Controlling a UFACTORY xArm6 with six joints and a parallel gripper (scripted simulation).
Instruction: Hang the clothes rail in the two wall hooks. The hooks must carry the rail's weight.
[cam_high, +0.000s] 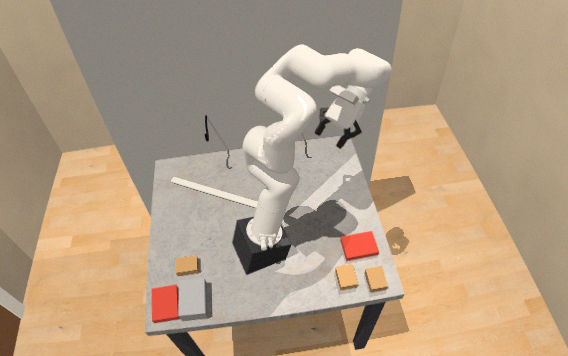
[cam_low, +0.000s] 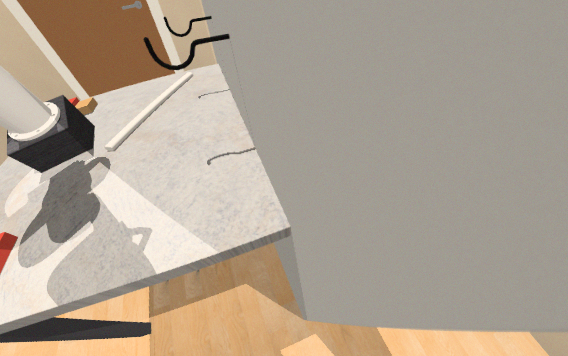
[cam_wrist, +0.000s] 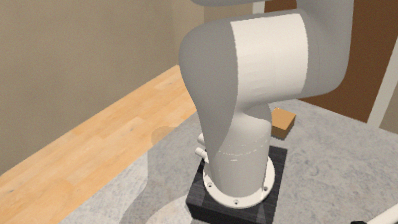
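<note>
The white clothes rail (cam_high: 215, 192) lies flat on the marble table, left of the arm's base and set at a slant to the wall. It also shows in the exterior view (cam_low: 150, 110), and its end shows at the wrist view's bottom right corner (cam_wrist: 385, 217). Two black wall hooks (cam_low: 170, 56) (cam_low: 181, 26) stick out of the grey wall above the table, both empty. In the top view I see the left hook (cam_high: 206, 128); the arm hides the other. My gripper (cam_high: 334, 132) is open and empty, high in the air near the wall over the table's far right part, far from the rail.
The arm's black base (cam_high: 261, 245) stands mid-table. Red plates (cam_high: 359, 245) (cam_high: 165, 303), a grey block (cam_high: 193, 298) and tan blocks (cam_high: 187, 265) (cam_high: 346, 276) (cam_high: 376, 278) lie near the front edge. The grey wall panel (cam_high: 200, 75) stands along the table's far edge.
</note>
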